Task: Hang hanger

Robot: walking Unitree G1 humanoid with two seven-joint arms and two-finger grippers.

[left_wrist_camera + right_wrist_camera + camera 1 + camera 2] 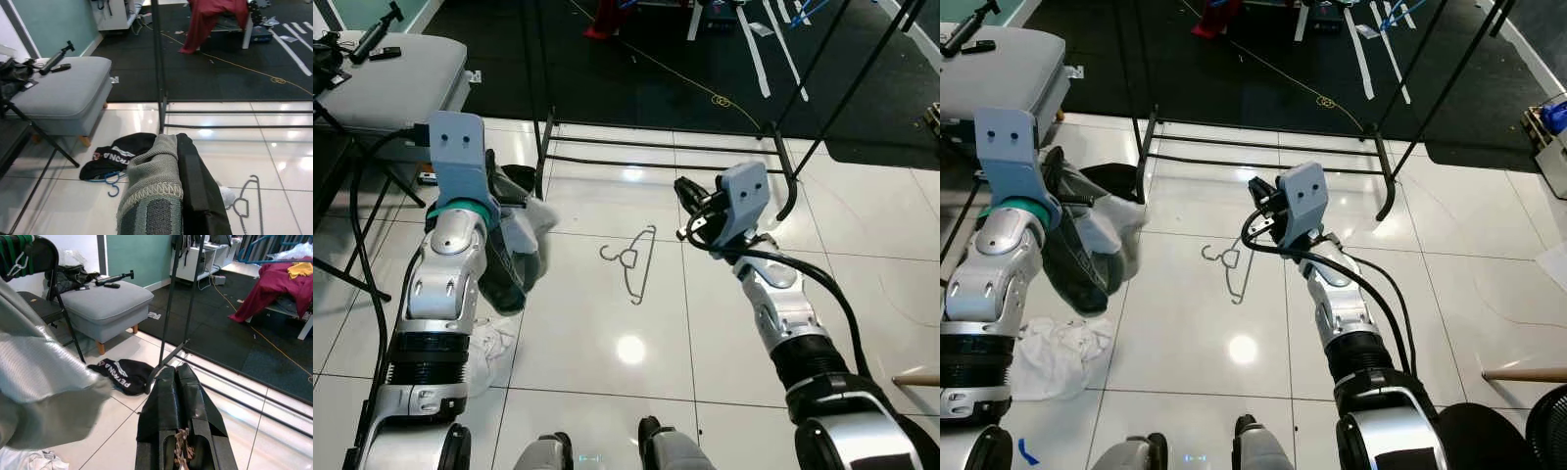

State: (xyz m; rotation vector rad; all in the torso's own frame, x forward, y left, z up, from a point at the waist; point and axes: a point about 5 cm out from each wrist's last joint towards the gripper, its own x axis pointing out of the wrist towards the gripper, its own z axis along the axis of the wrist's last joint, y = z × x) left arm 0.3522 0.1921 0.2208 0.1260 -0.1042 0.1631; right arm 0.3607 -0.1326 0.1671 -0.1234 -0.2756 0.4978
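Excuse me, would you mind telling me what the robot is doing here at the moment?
The robot stands on a white tiled floor facing the base of a black metal garment rack. Its left gripper holds a bundle of grey and dark clothing raised at its side. Its right gripper, shut and empty, is held above the floor near a thin grey wire hanger, which lies flat on the tiles, not yet picked up or hung.

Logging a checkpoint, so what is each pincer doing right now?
Left pincer: shut on the grey garment draped over it.
Right pincer: shut, holding nothing; the hanger lies on the floor.
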